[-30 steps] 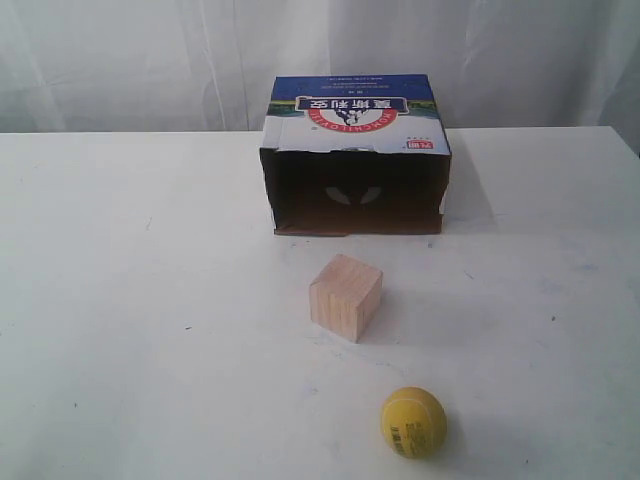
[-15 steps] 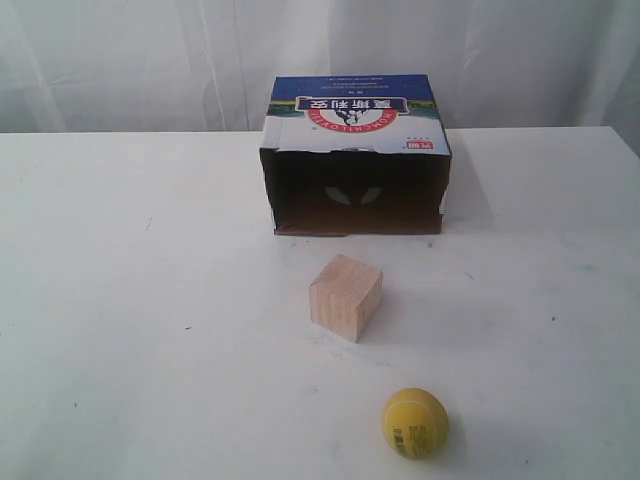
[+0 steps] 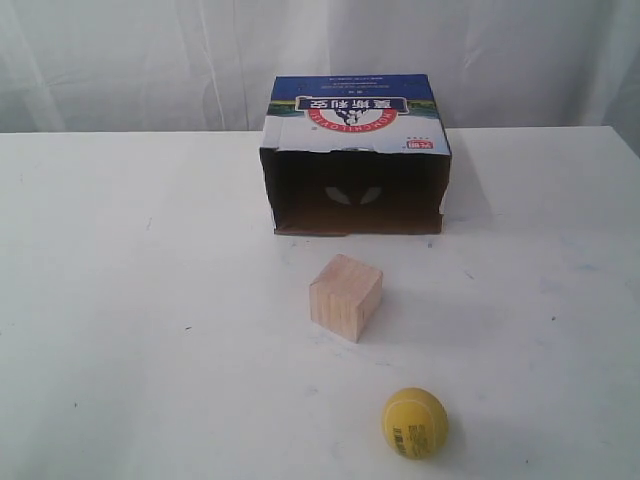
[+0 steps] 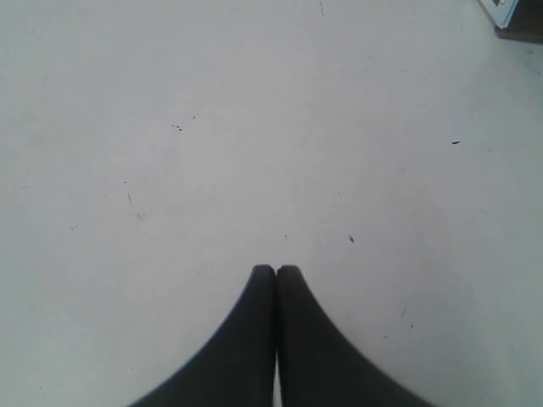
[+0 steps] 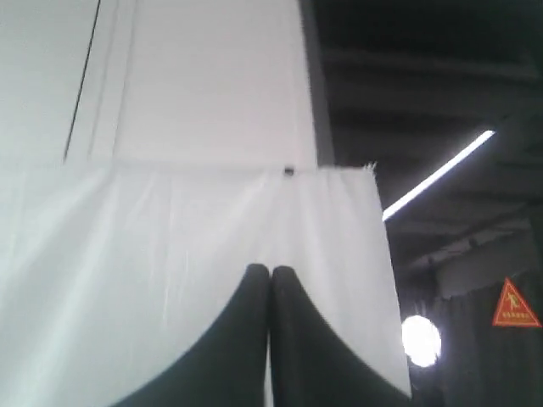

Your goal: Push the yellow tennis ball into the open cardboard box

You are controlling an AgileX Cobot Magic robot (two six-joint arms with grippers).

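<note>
The yellow tennis ball (image 3: 414, 423) rests near the front edge of the white table (image 3: 140, 320), its label patch facing the camera. The open cardboard box (image 3: 355, 153) lies on its side at the back centre, its dark opening facing the front. Neither arm shows in the exterior view. My left gripper (image 4: 276, 270) is shut with nothing in it, over bare table; a corner of the box (image 4: 513, 15) shows at that view's edge. My right gripper (image 5: 271, 270) is shut and empty, pointing up at a white curtain (image 5: 170, 254).
A pale wooden cube (image 3: 346, 297) stands between the ball and the box opening, slightly left of the ball. White curtains (image 3: 120, 60) hang behind the table. The right wrist view also shows a dark ceiling with a strip light (image 5: 437, 174).
</note>
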